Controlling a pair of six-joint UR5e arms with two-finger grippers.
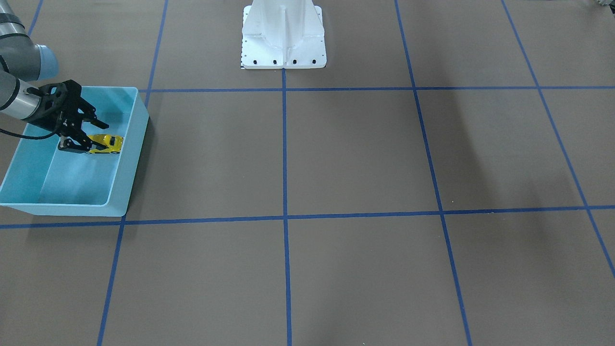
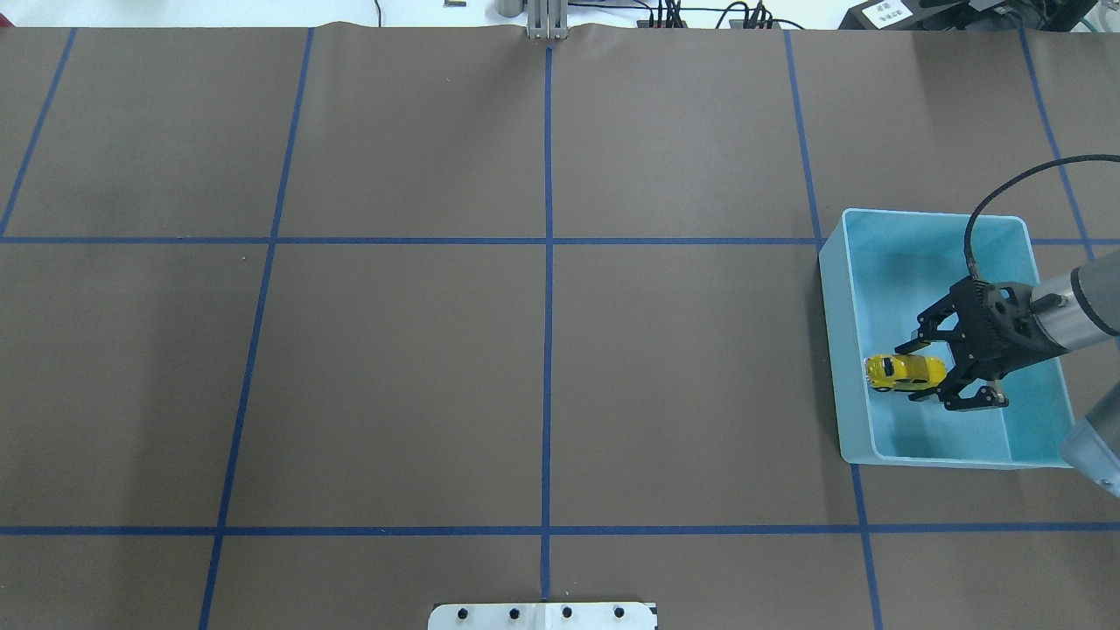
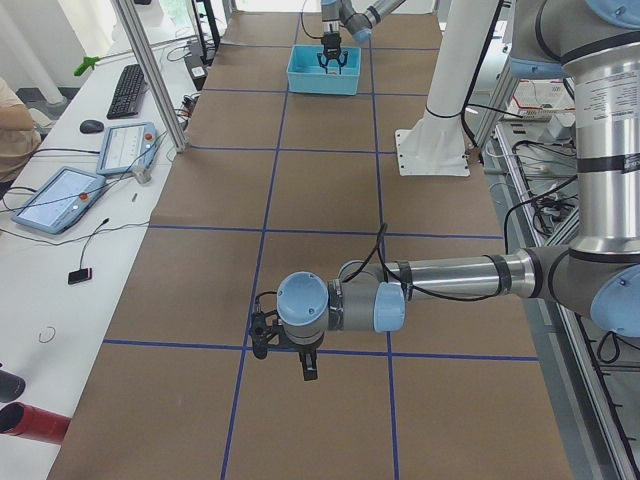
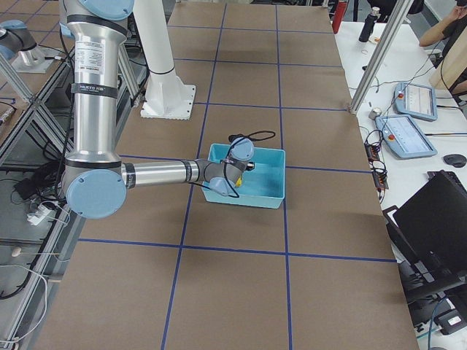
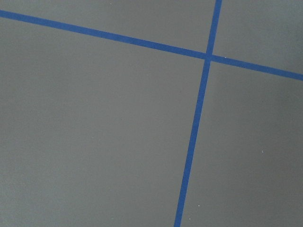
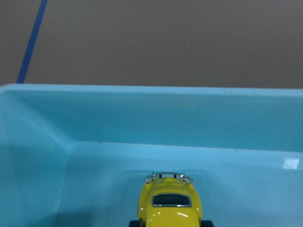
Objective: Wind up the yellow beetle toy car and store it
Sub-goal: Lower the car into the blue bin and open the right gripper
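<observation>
You have the car in the bin, with the right gripper at its tail.

Your right gripper [image 2: 926, 371] is tilted down into the blue bin [image 2: 833, 350], one finger on each side of the rear of the yellow beetle toy car [image 2: 899, 371]. You cannot tell whether they pinch it or stand just off it. The car lies low in the bin, its nose close to the wall facing the table's [image 2: 394, 394] middle. The bin sits by the table's right edge. Behind the gripper, the right forearm runs low and nearly level in from that edge. Your left gripper [image 3: 264, 336] points down over a crossing of blue tape lines [image 5: 194, 142] near the left end, its forearm level; it is wide open and empty. Count one car, one bin and two arms.
</observation>
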